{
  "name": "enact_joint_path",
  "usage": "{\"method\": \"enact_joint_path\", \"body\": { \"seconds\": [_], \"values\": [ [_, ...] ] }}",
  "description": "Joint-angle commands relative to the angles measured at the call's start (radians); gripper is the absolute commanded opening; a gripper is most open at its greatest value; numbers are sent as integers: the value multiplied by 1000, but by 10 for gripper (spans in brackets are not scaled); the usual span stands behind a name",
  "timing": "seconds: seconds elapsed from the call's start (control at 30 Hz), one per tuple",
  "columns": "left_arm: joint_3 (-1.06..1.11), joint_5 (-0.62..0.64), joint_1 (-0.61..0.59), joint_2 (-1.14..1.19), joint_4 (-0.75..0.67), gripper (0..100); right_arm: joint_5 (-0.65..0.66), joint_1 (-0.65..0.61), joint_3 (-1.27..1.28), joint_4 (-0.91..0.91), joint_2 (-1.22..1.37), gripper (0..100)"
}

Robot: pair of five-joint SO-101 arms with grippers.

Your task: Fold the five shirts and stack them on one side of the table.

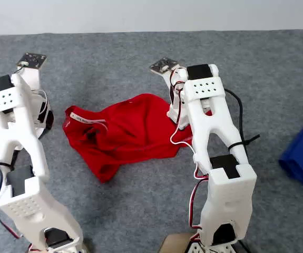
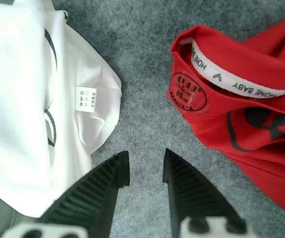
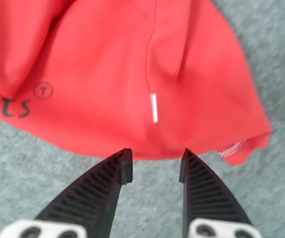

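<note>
Our right gripper (image 3: 154,166), jaws spread and empty, hovers at the near edge of the crumpled red cotton shirt (image 3: 132,74). The shirt lies on the grey felt table (image 1: 140,211) between our 2 arms, long axis running from one to the other. Our left gripper (image 2: 142,171), also spread, hangs over bare felt beside the collar, with a white cotton shirt (image 2: 28,99) on its other side.

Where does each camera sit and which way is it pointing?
High view: fixed above, facing down on table, left arm, right arm, red shirt.
Left wrist view: on that wrist, past open left gripper toward white shirt and red shirt's collar.
Right wrist view: on that wrist, past open right gripper toward red shirt's edge.
All share the red shirt.
</note>
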Motion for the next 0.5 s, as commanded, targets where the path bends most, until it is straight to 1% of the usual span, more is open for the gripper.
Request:
{"method": "enact_joint_path", "body": {
  "seconds": [0.0,0.13,0.23,0.47],
  "values": [
    [-2,9,5,-58,-14,122,52,-8,-8,-61,-4,169],
    [-2,9,5,-58,-15,122,91,-8,-8,-110,1,169],
    [-2,9,5,-58,-26,122,120,-10,-8,-108,31,169],
    [-2,9,28,-58,-28,122,123,-35,-21,-113,117,169]
  ]
}}
